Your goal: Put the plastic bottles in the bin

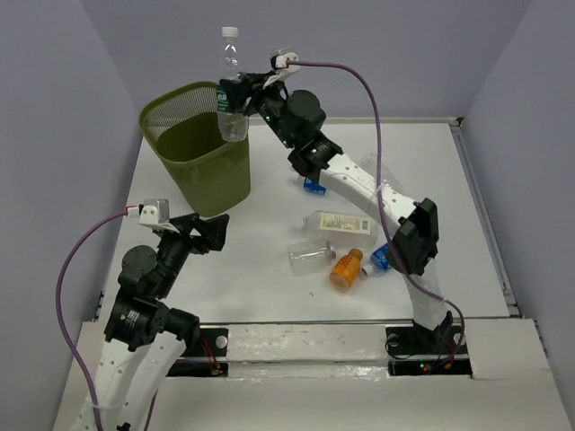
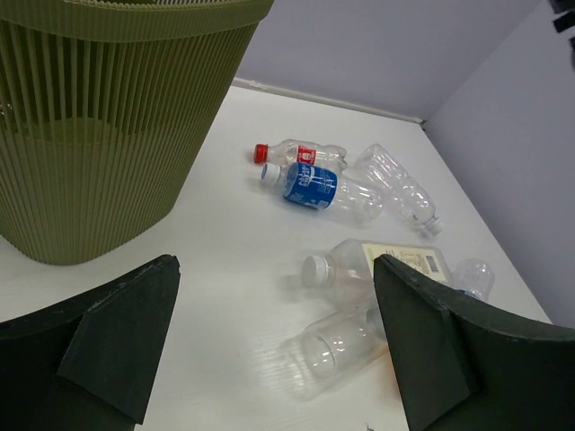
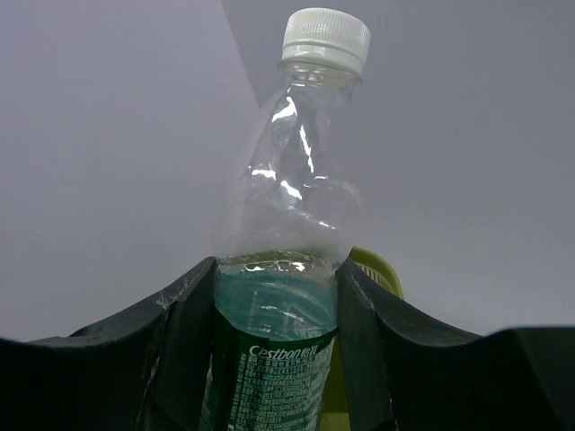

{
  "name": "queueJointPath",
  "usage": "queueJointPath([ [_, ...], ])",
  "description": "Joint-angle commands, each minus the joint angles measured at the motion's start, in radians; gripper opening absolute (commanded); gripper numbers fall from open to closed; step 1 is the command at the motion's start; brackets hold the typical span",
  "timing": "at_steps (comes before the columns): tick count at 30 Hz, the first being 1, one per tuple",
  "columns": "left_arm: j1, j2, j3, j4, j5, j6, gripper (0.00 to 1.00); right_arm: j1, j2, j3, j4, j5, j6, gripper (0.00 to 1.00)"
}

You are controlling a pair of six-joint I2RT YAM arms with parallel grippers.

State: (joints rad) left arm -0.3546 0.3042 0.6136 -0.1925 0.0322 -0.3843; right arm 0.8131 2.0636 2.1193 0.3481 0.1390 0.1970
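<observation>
My right gripper (image 1: 235, 97) is shut on a clear bottle with a green label and a white cap (image 1: 231, 85). It holds the bottle upright above the right rim of the olive-green mesh bin (image 1: 171, 112). In the right wrist view the bottle (image 3: 292, 206) sits between the fingers of my right gripper (image 3: 277, 310). My left gripper (image 1: 212, 232) is open and empty, just in front of the bin. On the table lie a white-labelled bottle (image 1: 337, 222), a clear bottle (image 1: 312, 256), an orange bottle (image 1: 346, 268) and two blue-labelled bottles (image 1: 379, 260) (image 1: 314, 186).
The left wrist view shows the bin wall (image 2: 99, 135) at the left. Right of it lie a red-capped bottle (image 2: 301, 153), a blue-labelled bottle (image 2: 319, 189), a clear bottle (image 2: 400, 189), a white-capped bottle (image 2: 346, 267) and a clear bottle (image 2: 337, 350). Grey walls enclose the table.
</observation>
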Motion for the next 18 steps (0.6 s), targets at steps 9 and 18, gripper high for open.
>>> queueJointPath([
  [9, -0.004, 0.061, -0.005, 0.034, 0.027, 0.001, 0.99, 0.018, 0.354, 0.441, 0.118, -0.076, -0.008, 0.86],
  [18, -0.003, 0.162, -0.012, 0.068, 0.075, -0.057, 0.99, -0.002, -0.145, -0.199, 0.097, -0.065, -0.097, 0.86],
])
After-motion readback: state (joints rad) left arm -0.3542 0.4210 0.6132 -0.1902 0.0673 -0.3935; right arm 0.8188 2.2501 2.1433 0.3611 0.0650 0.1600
